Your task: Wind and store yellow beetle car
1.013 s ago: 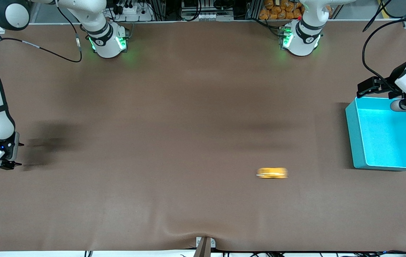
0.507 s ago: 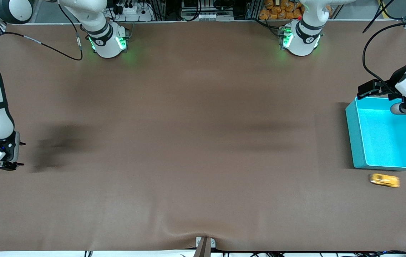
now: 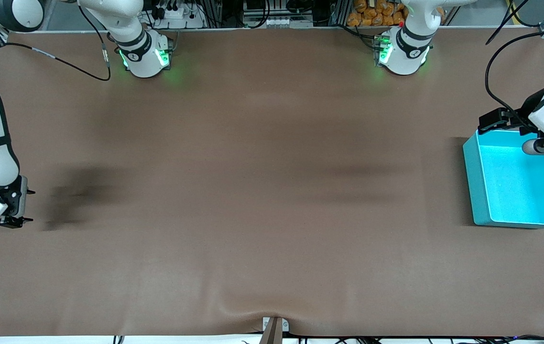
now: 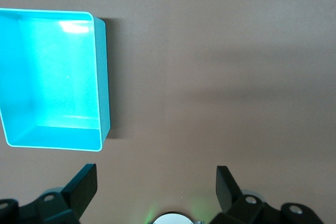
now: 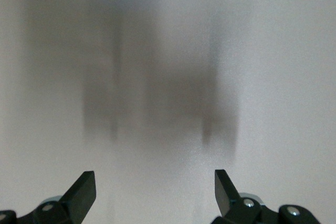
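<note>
The yellow beetle car shows in none of the views; it is out of view. The turquoise bin (image 3: 475,184) stands empty at the left arm's end of the table and also shows in the left wrist view (image 4: 103,77). My left gripper (image 3: 492,120) hangs open and empty over the bin's corner that lies farthest from the front camera; in its wrist view (image 4: 156,187) bare mat and part of an arm's white base show between the fingers. My right gripper (image 3: 27,206) is open and empty, low over the mat at the right arm's end; its wrist view (image 5: 155,190) shows only mat.
The brown mat (image 3: 262,191) covers the whole table, with a wrinkle at its near edge by a small metal bracket (image 3: 275,327). A black cable (image 3: 61,67) trails from the right arm near its base.
The yellow car rolled fast across the mat toward the left arm's end, passed the bin's near side and left the view. Both grippers hardly moved.
</note>
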{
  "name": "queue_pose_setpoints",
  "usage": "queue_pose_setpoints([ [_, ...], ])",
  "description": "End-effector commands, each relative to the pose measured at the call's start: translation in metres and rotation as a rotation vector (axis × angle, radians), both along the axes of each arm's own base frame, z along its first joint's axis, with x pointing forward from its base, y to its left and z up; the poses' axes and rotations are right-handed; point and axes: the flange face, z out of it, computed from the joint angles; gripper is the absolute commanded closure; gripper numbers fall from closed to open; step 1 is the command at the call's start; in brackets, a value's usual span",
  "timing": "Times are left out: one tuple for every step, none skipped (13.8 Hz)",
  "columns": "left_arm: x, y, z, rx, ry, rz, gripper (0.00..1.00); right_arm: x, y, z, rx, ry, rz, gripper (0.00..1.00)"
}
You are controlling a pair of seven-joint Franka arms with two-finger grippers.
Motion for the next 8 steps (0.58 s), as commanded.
queue_pose_setpoints([
  [0.004,-0.001,-0.011,0.026,0.001,0.041,0.0,-0.003,0.007,0.014,-0.003,-0.002,-0.046,0.0],
  [0.003,-0.006,-0.018,0.027,0.003,0.043,0.0,-0.003,0.008,0.016,-0.001,0.005,-0.063,0.0],
  [0.002,-0.01,-0.022,0.029,0.004,0.044,0.0,-0.004,0.008,0.016,-0.002,0.008,-0.077,0.0],
  [0.002,-0.013,-0.022,0.029,0.005,0.045,0.0,-0.004,0.007,0.017,-0.002,0.008,-0.085,0.0],
  [0.001,-0.017,-0.021,0.03,0.002,0.039,0.0,-0.004,0.008,0.017,-0.003,0.008,-0.092,0.0],
  [0.001,-0.02,-0.021,0.03,0.002,0.035,0.0,-0.004,0.008,0.02,-0.005,0.009,-0.121,0.0],
  [0.001,-0.022,-0.02,0.031,0.0,0.038,0.0,-0.002,0.012,0.033,-0.011,0.002,-0.157,0.0],
  [0.001,-0.026,-0.019,0.031,-0.003,0.038,0.0,0.0,0.017,0.043,-0.017,-0.005,-0.192,0.0],
])
